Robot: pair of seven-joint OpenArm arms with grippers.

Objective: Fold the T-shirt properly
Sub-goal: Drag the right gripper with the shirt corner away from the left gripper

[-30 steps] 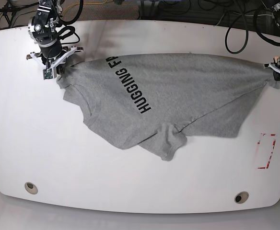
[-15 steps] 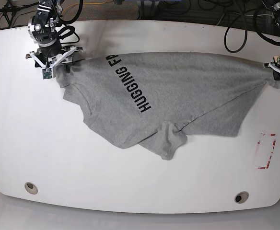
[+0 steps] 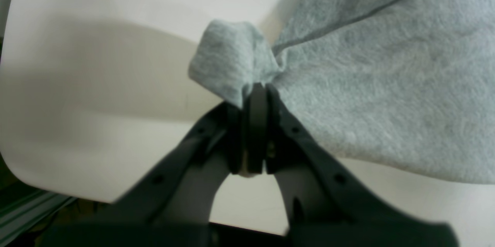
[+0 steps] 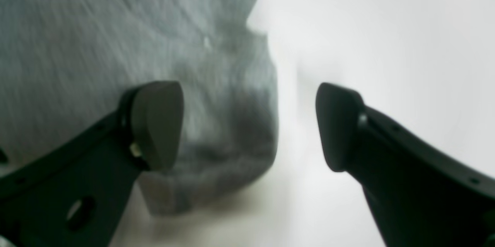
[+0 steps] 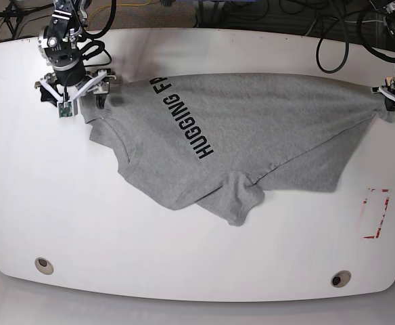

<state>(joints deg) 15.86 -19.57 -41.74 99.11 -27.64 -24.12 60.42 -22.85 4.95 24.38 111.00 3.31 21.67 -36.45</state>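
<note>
- Clenched tight in the left wrist view, our left claw has its jaws pressed together on a bunched corner of the grey T-shirt; the pinched knob of cloth sits at centre frame, and the rest of the shirt fans out to the upper right over the white table.
- Right wrist view: our right claw is released, jaws standing wide apart. The left pad hangs over the edge of the shirt, which fills the upper left of the frame; the right pad hangs over bare table. Nothing is between them that they grip, and the picture is too blurred for us to say whether a pad touches the cloth.
- Base view: the shirt lies spread across the upper middle of the table, lettering side up, stretched between the open claw at upper left and the clenched one at the far right edge. A loose flap is doubled under at lower centre, and the lower edge runs crooked.
- We judge the task barely begun: the shirt is pulled out roughly flat, yet no neat fold shows. Smoothing the lower flap and every proper fold are left to do.
</note>
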